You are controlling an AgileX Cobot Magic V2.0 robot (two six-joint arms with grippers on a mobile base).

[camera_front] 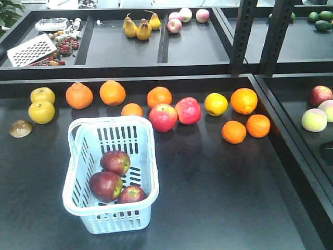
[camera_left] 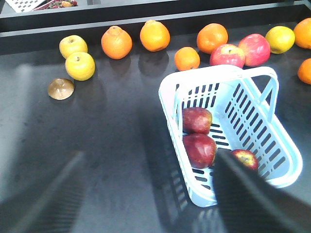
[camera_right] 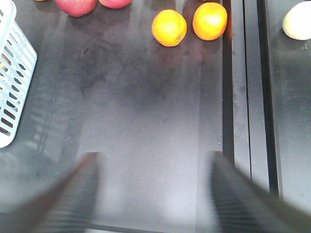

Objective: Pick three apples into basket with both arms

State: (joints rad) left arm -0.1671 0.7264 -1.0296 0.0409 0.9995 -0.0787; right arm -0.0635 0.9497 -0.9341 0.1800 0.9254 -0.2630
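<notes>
The pale blue basket (camera_front: 111, 120) stands on the dark table at the front left. Inside it lie three dark red apples (camera_front: 115, 162) (camera_front: 105, 185) (camera_front: 132, 195). In the left wrist view the same basket (camera_left: 171, 121) holds the apples (camera_left: 197, 120) (camera_left: 199, 149) (camera_left: 245, 158). My left gripper (camera_left: 149, 156) hovers open over bare table, short of the basket, its right finger (camera_left: 248, 194) covering part of the nearest apple. My right gripper (camera_right: 154, 155) is open over bare table, to the right of the basket (camera_right: 14, 63). Neither arm shows in the front view.
Behind the basket runs a row of oranges (camera_front: 112, 92), two pink-red apples (camera_front: 163, 117) and yellow fruit (camera_front: 42, 111). Two oranges (camera_right: 168, 27) lie ahead of my right gripper. A raised divider (camera_right: 227, 87) borders the table on the right. A back shelf holds pears (camera_front: 140, 26).
</notes>
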